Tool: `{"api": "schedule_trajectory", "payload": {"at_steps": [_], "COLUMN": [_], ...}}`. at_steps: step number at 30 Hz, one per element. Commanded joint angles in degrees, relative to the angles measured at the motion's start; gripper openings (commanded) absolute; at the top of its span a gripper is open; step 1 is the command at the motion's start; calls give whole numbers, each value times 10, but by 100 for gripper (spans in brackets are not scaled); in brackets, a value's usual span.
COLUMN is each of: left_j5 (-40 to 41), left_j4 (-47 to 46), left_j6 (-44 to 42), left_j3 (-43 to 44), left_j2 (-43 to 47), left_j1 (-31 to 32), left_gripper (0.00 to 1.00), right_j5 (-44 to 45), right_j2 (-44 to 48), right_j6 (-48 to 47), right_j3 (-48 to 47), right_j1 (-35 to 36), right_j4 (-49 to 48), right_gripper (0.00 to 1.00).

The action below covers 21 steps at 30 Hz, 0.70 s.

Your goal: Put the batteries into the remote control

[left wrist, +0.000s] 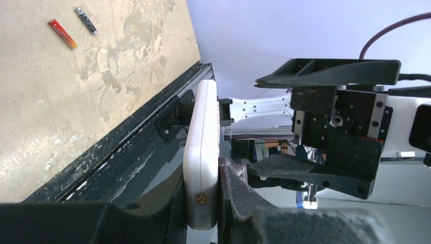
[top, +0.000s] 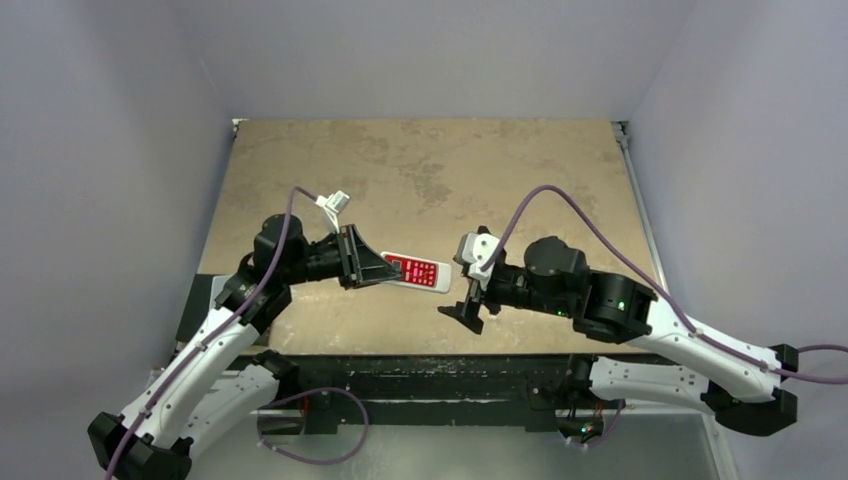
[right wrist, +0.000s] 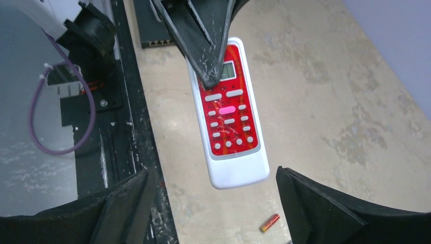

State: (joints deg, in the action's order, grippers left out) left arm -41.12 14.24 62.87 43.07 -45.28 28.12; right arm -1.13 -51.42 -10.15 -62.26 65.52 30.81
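The remote control (top: 422,272), white with a red button panel facing up, hangs above the table's front part. My left gripper (top: 383,268) is shut on its display end. In the left wrist view the remote control (left wrist: 202,152) shows edge-on, clamped between the two fingers (left wrist: 152,213). My right gripper (top: 466,303) stands open just right of the remote's free end, touching nothing. From the right wrist, the remote control (right wrist: 227,114) hangs ahead between both fingers (right wrist: 315,208). A reddish-orange battery (left wrist: 62,33) and a dark battery (left wrist: 86,20) lie side by side on the table; the reddish-orange battery (right wrist: 270,222) lies below the right gripper.
The tan table (top: 430,170) is walled in by lilac panels at the back and both sides. A black rail (top: 420,365) runs along its near edge, with both arm bases mounted on it. Purple cables loop over both arms.
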Motion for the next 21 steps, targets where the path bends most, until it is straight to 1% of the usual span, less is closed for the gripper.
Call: {"api": "schedule_trajectory", "payload": {"at_steps": [1, 5, 7, 9, 11, 14, 21], "left_j5": [29, 62, 81, 108, 139, 169, 178], "left_j4": [-26, 0, 18, 51, 94, 104, 123], "left_j6": [54, 82, 99, 130, 161, 193, 267], "left_j3": [-4, 7, 13, 20, 28, 30, 25], "left_j2": [14, 19, 22, 26, 35, 58, 77], "left_j1": [-4, -4, -4, -4, -4, -5, -4], "left_gripper": [0, 0, 0, 0, 0, 0, 0], "right_j5": [-10, -13, -39, -45, -29, 7, 64], "right_j2": [13, 3, -3, -17, -29, -35, -50], "right_j6": [7, -24, -49, -65, -78, -96, -148], "right_j3": [-9, -24, -25, -31, -36, -32, -12], "right_j1": [1, 1, 1, 1, 1, 3, 27], "right_j4": [-34, -16, -19, -17, -23, -56, -136], "right_gripper": [99, 99, 99, 99, 97, 95, 90]}}
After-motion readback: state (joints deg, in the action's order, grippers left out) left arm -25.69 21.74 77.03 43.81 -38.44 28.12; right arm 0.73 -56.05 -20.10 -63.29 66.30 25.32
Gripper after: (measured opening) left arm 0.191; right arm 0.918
